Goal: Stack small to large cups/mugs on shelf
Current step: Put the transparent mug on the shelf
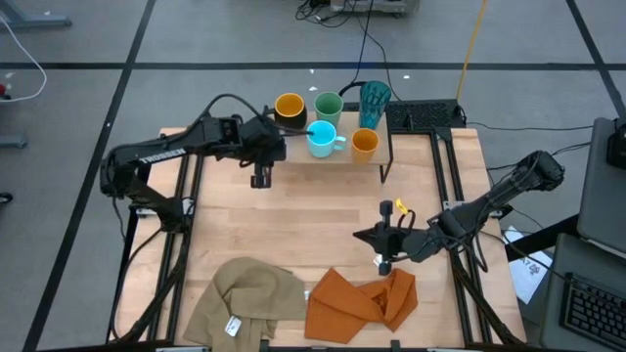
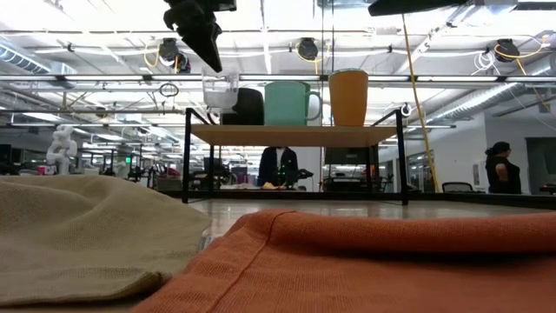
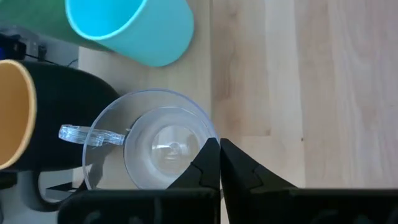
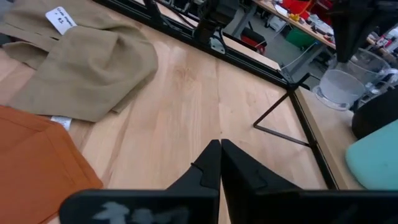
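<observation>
My left fingers: pressed together, the clear cup's rim wall between them; my left gripper (image 3: pixel 219 163) hangs just above the shelf (image 3: pixel 280 68), its tips over the rim of the small clear cup (image 3: pixel 158 144).
My right fingers: together too, holding nothing; my right gripper (image 4: pixel 219 163) waits high over the table (image 1: pixel 293 225), near the orange cloth (image 1: pixel 360 298).
Clear cup: upright above the shelf's left end, handle pointing away from my tips, touching or nearly touching the black mug with yellow-orange inside (image 3: pixel 28 121).
How it should handle: I judge it light, stiff and slick, likely thin plastic, though it could be glass. A pinch over the rim wall on the side away from the handle looks best; squeeze gently, since it may skid or crack.
Neighbours: light blue mug (image 1: pixel 323 139) just beside the clear cup, small orange cup (image 1: pixel 364 143) further right, green cup (image 1: pixel 328 105) and teal tumbler (image 1: pixel 375 97) behind them.
Hedge: from above I cannot tell whether the back cups stand on the shelf or beyond its far edge.
Outward: tan cloth (image 1: pixel 245 298) lies at the near left of the table, well apart from the shelf.
</observation>
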### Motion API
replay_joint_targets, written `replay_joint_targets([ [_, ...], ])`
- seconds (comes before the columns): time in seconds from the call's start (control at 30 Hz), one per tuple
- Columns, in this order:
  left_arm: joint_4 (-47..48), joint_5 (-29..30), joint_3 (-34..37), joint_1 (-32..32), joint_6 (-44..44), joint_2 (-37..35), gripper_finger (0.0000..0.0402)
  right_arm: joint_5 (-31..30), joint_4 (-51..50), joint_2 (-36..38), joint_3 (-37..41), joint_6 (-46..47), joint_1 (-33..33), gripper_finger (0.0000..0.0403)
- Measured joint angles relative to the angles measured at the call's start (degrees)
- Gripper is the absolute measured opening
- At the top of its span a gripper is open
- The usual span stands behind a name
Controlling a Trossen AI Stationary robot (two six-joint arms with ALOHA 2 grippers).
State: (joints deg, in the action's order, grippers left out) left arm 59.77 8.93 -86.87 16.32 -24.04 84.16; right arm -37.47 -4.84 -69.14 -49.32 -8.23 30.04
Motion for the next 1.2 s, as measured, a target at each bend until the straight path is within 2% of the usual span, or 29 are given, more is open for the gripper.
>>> replay_joint_targets([
  [0.13, 0.0, -0.5, 0.0, 1.2, -0.5, 0.0, 0.0000, 0.0, -0.1, 0.0, 0.0, 0.1, 0.9, 0.0000],
  [0.27, -0.2, -4.5, 0.0, 2.4, -0.4, 0.0, 0.0000, 0.0, -0.1, 0.0, 0.0, 0.0, 1.5, 0.0000],
  [0.43, -1.8, -5.0, 0.0, 3.2, -1.4, 0.0, 0.0000, 0.0, -0.1, 0.0, 0.0, 0.7, 1.6, 0.0000],
  [0.57, -2.0, -8.2, 0.0, 4.6, -1.8, 0.0, 0.0000, 0.1, -0.1, 0.0, 0.0, 1.1, 1.7, 0.0000],
  [1.2, -1.5, -13.1, 0.0, 9.6, -3.4, 0.0, 0.0000, 0.2, -0.2, 0.0, 0.1, 1.6, 3.1, 0.0000],
])
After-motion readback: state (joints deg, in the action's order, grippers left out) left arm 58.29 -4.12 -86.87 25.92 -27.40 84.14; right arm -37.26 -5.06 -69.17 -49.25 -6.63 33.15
